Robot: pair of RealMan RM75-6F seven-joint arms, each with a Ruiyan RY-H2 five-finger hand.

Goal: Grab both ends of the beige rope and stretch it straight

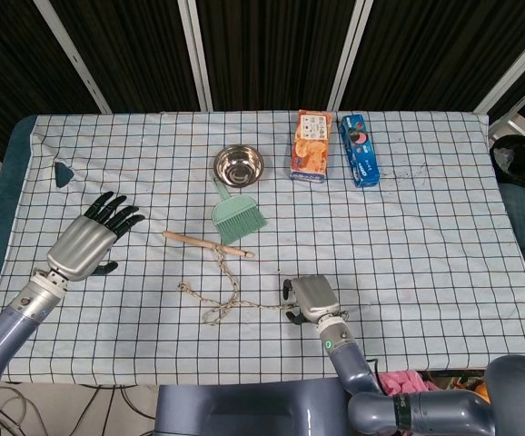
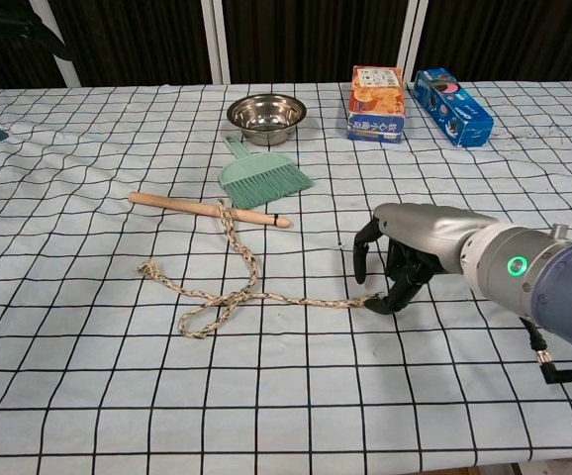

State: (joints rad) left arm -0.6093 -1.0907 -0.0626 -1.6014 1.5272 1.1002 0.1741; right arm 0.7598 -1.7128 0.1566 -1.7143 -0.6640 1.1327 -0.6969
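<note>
Early stage, I judge: the beige rope [image 2: 229, 287] is lying looped and crossed mid-table, one strand draped over a wooden stick [image 2: 207, 210]. The right hand [image 2: 397, 265] is curling over its near end, touching it; firm grip cannot be told. The left hand [image 1: 92, 241] is hovering spread, holding nothing, well apart. The steel bowl [image 2: 265, 116] is sitting empty.

setting: robot test lab. evidence: tabletop [image 1: 426, 227] under grid-checked cloth; black curtain panels [image 1: 272, 45] with white frame bars behind; household props laid out, steel bowl [image 1: 238, 164], snack boxes [image 1: 310, 145], green brush [image 1: 236, 216].
</note>
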